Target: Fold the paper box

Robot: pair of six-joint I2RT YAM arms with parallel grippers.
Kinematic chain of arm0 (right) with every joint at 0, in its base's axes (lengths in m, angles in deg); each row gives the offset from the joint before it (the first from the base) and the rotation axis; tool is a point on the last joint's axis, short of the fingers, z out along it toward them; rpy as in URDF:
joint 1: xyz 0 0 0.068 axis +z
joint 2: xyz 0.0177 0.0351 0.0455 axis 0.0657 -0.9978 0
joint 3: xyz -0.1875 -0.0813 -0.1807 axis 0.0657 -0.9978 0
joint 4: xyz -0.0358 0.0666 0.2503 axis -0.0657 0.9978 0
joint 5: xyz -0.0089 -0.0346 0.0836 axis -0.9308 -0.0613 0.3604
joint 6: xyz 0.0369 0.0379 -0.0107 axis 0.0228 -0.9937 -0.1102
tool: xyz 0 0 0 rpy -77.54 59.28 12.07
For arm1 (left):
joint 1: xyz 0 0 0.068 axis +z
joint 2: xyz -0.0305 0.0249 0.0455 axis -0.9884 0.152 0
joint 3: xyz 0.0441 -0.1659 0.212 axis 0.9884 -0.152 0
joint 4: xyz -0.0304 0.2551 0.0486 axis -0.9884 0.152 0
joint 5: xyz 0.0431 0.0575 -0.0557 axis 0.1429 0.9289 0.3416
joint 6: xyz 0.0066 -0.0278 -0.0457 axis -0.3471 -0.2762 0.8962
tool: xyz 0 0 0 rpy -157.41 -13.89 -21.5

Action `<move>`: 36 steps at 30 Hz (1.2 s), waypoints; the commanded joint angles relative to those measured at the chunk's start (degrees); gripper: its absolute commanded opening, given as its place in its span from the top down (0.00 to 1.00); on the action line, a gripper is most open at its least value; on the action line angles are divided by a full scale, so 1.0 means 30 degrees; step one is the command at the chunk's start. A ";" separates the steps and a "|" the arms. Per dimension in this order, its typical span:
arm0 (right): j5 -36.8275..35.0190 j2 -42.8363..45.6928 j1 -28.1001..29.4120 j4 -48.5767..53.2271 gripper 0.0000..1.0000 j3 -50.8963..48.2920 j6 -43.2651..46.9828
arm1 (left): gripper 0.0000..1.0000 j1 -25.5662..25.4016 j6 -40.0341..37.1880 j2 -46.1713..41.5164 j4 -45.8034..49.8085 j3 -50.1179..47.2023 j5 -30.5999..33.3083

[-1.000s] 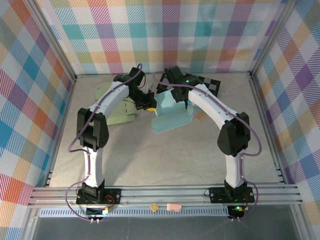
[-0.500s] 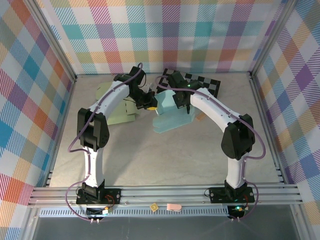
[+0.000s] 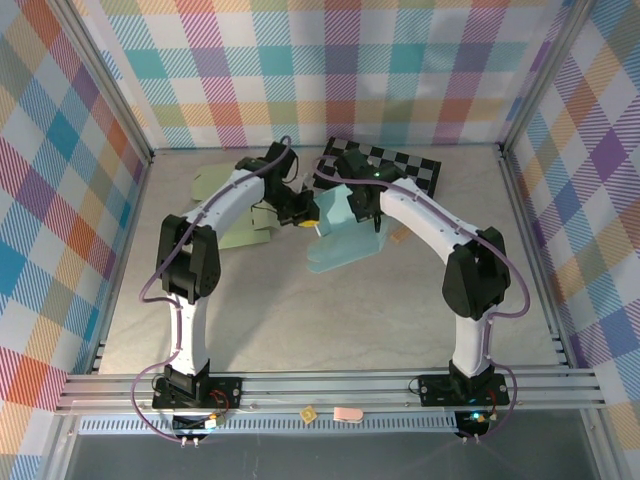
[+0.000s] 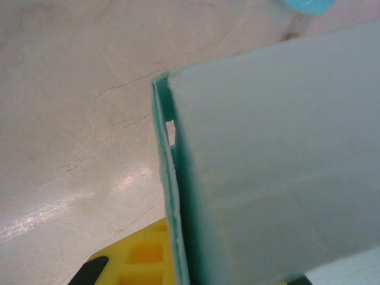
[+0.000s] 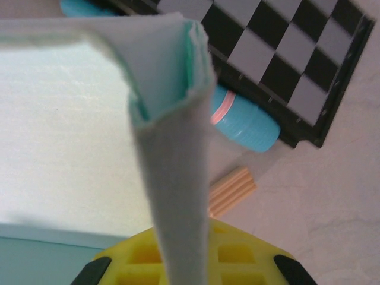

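The light blue paper box (image 3: 335, 245) lies partly folded at the middle back of the table, held between both arms. My left gripper (image 3: 307, 212) is shut on its left edge; in the left wrist view the teal wall (image 4: 267, 166) runs down past a yellow finger (image 4: 133, 261). My right gripper (image 3: 375, 215) is shut on the box's right flap. In the right wrist view that flap (image 5: 178, 178) stands upright, curled over at the top, and drops into the yellow fingers (image 5: 249, 261).
A flat green paper box (image 3: 235, 225) lies left of the blue one. A black and white checkerboard (image 3: 410, 165) lies behind, with a blue cylinder (image 5: 246, 124) against it. A ridged tan piece (image 5: 233, 190) lies right of the box. Plaid walls enclose three sides.
My right gripper has come down and shut on the box's right flap. The box has shifted a little toward the near side, and the left gripper has moved slightly with it.
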 commanded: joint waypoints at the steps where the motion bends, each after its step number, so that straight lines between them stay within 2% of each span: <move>1: 0.1702 0.0662 0.0306 0.0228 1.00 -0.1543 -0.1707 | 0.90 -0.0552 0.1206 -0.0821 -0.1854 -0.1897 0.0988; 9: 0.1983 0.0890 0.0791 -0.0477 1.00 -0.4007 -0.2702 | 0.85 -0.0821 0.2346 -0.0986 -0.5301 -0.5740 0.1438; 18: 0.2219 0.0227 0.0784 0.0052 1.00 -0.3880 -0.2638 | 0.80 -0.0959 0.3059 -0.0938 -0.7089 -0.6617 0.2285; 21: 0.2163 0.0074 0.0799 0.0174 1.00 -0.3748 -0.2580 | 0.83 -0.1183 0.3165 -0.0884 -0.7148 -0.6589 0.2979; 25: 0.2252 -0.0073 0.0785 0.0258 1.00 -0.3535 -0.2551 | 0.91 -0.1669 0.3482 -0.1291 -0.7244 -0.6785 0.4859; 27: 0.2256 -0.0088 0.0787 0.0257 1.00 -0.3506 -0.2562 | 0.99 -0.2019 0.3698 -0.1448 -0.7095 -0.6814 0.6002; 32: 0.2318 -0.0105 0.0789 0.0210 1.00 -0.3644 -0.2680 | 1.00 -0.3075 0.4448 -0.2074 -0.6793 -0.7050 0.9231; 36: 0.2285 -0.0015 0.0784 0.0174 1.00 -0.3824 -0.2802 | 1.00 -0.3621 0.5062 -0.2192 -0.6498 -0.6962 1.0403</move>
